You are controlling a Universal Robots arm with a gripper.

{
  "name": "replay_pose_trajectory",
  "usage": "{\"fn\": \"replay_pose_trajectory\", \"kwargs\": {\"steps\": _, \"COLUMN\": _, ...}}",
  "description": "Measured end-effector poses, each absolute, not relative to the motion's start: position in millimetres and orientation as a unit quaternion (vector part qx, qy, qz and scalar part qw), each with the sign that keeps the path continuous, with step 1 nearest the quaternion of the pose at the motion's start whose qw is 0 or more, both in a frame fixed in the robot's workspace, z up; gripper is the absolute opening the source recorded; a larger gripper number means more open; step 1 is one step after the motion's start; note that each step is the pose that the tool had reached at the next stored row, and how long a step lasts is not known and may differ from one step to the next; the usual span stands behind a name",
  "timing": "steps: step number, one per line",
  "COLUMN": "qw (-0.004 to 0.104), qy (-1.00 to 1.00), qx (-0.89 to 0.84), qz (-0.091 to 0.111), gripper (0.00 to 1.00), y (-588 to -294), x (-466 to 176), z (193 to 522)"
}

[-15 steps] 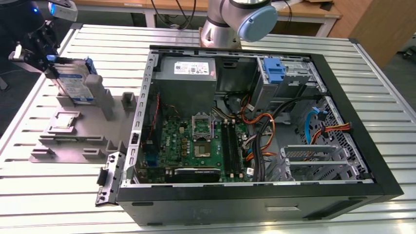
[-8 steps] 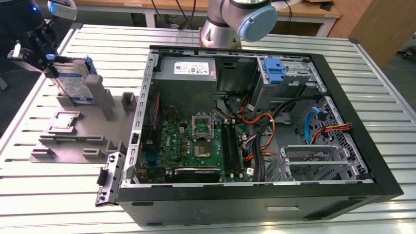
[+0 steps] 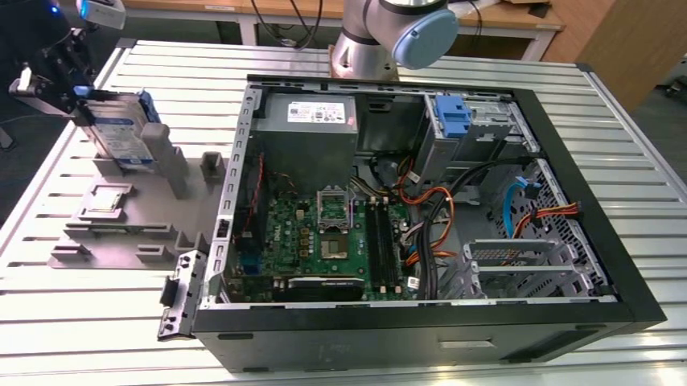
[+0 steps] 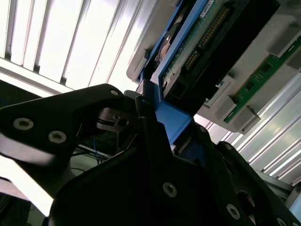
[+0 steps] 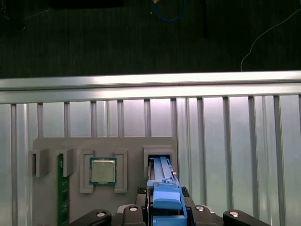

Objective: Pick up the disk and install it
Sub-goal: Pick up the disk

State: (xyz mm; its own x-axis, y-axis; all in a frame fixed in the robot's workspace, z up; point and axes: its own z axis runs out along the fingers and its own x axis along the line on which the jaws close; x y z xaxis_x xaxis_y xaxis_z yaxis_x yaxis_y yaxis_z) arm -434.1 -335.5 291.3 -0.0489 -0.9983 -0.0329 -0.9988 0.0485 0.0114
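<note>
Early days on this one: the pick-up is barely underway and the install isn't done at all. The slatted table (image 3: 322, 56) carries the open computer case (image 3: 633, 265), and nothing has gone into it yet. The blue latch (image 3: 453, 117) by the case's far edge has no drive next to it.

Beside the case, along the table's edge at the exterior view's left, sits the grey fixture tray (image 3: 118, 241). The disk (image 3: 116, 129) stands upright at the tray's far corner. It is still sitting in its slot.

The gripper (image 3: 77, 95) is right on top of the disk, and in the first wrist view the gripper (image 5: 164, 209) looks clamped onto the disk's blue rail (image 5: 163, 186).
</note>
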Motion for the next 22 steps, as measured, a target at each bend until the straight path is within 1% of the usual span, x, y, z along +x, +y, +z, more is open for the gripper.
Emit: {"fn": "replay_pose_trajectory", "kwargs": {"steps": 22, "qw": 0.007, "qy": 0.724, "qx": -0.690, "qz": 0.015, "gripper": 0.37, "y": -336, "x": -434, "z": 313}}
